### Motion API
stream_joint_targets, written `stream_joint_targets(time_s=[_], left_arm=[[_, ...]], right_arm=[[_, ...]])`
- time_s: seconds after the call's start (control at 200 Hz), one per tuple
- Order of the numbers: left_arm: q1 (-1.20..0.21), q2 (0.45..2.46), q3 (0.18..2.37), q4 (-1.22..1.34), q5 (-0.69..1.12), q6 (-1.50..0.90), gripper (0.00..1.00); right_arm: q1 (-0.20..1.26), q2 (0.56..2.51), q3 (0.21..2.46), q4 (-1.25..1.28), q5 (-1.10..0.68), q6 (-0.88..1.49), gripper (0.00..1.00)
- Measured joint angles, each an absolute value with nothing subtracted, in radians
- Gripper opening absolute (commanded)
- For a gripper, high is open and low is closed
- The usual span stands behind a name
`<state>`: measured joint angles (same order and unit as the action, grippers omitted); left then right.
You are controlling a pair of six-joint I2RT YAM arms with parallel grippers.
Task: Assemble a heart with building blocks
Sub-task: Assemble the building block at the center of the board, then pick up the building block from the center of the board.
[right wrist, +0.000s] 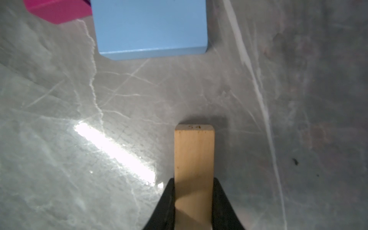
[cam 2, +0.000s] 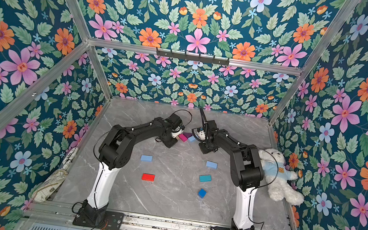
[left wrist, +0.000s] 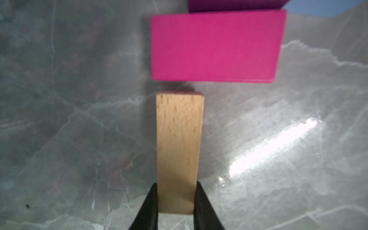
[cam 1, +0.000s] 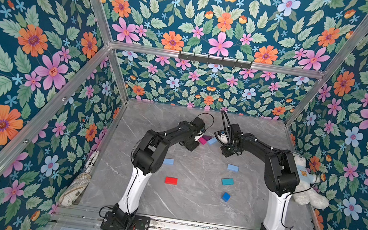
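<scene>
Left gripper clamps one tan block and right gripper its tan twin across their thickness, probably light, rigid, slick wood, near the magenta block, purple triangle and light blue block starting the heart between them.

Purple triangle (light blue block too) mostly out of frame

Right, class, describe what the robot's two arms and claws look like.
Both the left arm and right arm have a white lower link, chunky black joints and upper links, black base plates and thin black cables looping at the wrists. The left claw and right claw have slim, tapering black fingers.
</scene>
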<state>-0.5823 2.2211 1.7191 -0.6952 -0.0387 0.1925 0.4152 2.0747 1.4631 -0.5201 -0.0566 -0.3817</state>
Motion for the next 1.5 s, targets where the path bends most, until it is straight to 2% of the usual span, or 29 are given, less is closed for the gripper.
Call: stream_joint_targets(time_s=[0.23,0.395,0.455,0.605,0.715,0.98,1.5], left_arm=[[-0.583,2.219,1.716,-0.692,-0.04,0.192,0.27],[-0.583,2.217,1.713,-0.692,-0.045,0.192,0.36],[-0.583,2.216,1.711,-0.688,-0.053,0.193,0.44],[-0.583,2.206,1.702,-0.691,-0.054,0.192,0.73],[-0.584,2.196,1.694,-0.693,-0.054,0.192,0.84],[-0.586,2.166,1.689,-0.731,-0.051,0.192,0.9],[-0.517,2.001,1.596,-0.703,-0.043,0.185,0.9]], right_arm=[[0.414,2.075,1.459,-0.516,-0.06,-0.375,0.14],[0.414,2.074,1.456,-0.512,-0.06,-0.374,0.14],[0.414,2.073,1.456,-0.511,-0.06,-0.374,0.14],[0.414,2.073,1.456,-0.511,-0.06,-0.374,0.14],[0.414,2.072,1.454,-0.51,-0.06,-0.374,0.14],[0.414,2.072,1.456,-0.511,-0.06,-0.374,0.14],[0.415,2.128,1.57,-0.586,0.002,-0.452,0.11]])
